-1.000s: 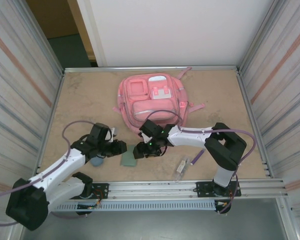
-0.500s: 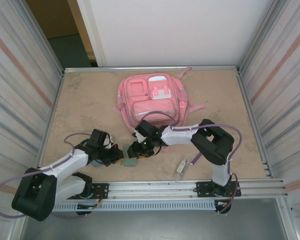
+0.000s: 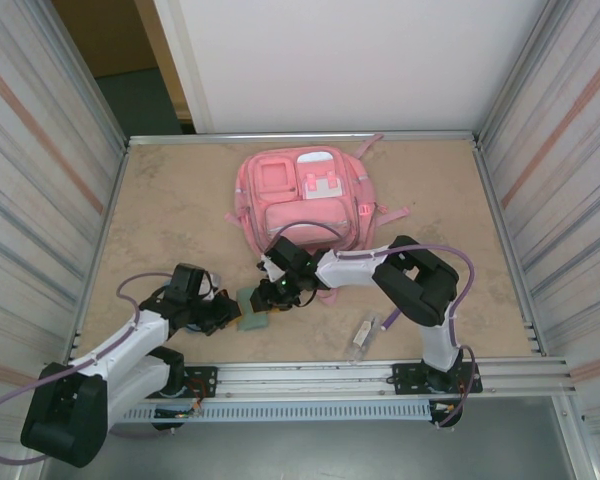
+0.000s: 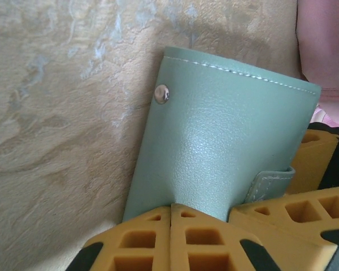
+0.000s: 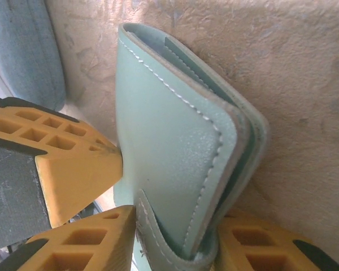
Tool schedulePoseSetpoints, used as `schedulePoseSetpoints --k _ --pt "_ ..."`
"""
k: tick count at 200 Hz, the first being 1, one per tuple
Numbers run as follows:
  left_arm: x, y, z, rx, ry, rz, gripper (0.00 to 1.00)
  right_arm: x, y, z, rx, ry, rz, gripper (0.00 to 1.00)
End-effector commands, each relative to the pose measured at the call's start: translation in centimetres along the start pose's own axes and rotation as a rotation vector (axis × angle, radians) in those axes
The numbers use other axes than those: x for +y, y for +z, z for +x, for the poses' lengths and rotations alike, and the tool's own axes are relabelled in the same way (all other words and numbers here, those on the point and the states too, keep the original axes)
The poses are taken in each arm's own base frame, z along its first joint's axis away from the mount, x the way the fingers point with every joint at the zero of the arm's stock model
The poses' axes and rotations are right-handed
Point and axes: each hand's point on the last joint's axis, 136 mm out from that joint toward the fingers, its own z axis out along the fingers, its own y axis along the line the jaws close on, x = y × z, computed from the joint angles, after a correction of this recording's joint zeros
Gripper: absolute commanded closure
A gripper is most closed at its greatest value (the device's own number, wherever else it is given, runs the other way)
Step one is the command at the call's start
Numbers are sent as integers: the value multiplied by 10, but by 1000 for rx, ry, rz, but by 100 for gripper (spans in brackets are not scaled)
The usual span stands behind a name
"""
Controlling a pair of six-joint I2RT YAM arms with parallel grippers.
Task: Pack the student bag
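Beige marbled tabletop (image 3: 180, 200) carries the student bag (image 3: 305, 200), made of soft pink fabric, lying flat at 12 o'clock. The left arm stretches low toward 2 o'clock; its end effector (image 4: 170, 220) is clenched on nothing, its yellow ribbed tips touching a mint-green grained leather wallet (image 4: 226, 141) with white stitching. The right arm bends sharply and reaches toward 9 o'clock; its end effector (image 5: 178, 240) is grasping this wallet.

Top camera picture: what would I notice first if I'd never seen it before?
The big pink backpack, lying flat at the far middle of the table, grabs the eye first. Next, nearer the front, the left gripper and right gripper meet at a mint-green wallet, which the right one pinches.
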Motion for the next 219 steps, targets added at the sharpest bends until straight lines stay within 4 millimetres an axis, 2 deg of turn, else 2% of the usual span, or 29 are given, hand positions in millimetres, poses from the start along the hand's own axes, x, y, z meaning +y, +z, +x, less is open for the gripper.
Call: schedulePoseSetpoints --k 1,27,35,42,57,70,86,107,127,156,172,196,219 --pt "-5 -2 1 8 -26 19 100 25 -1 -5 -13 -75 -78 70" --pt "-26 -10 -5 1 -2 76 99 27 -6 -6 -27 -97 -65 73" --pt "-32 -13 -6 -2 5 90 98 29 -10 -7 -39 -108 -58 77" --pt "-38 -16 -8 -6 10 102 96 30 -13 -6 -49 -117 -48 81" --pt "-47 -22 -11 -24 27 117 92 31 -22 -5 -79 -146 -11 82" --pt "-52 -33 -19 -76 54 99 82 34 -33 -4 -107 -186 13 82" --pt "-56 -51 -30 -159 57 48 72 36 -51 -4 -149 -231 41 87" --pt "-73 -75 -44 -254 99 47 63 32 -77 -9 -219 -283 95 88" --pt "-95 -88 -58 -303 139 68 60 25 -108 -19 -304 -313 145 92" --pt "-123 -85 -77 -274 175 74 55 12 -168 -32 -439 -321 204 93" --pt "-136 -77 -86 -256 193 62 52 -2 -208 -38 -533 -309 266 90" --pt "-158 -55 -94 -245 266 14 49 -36 -272 -43 -683 -209 384 94" --pt "-165 -30 -105 -230 249 -43 47 -61 -312 -35 -782 -148 436 94"
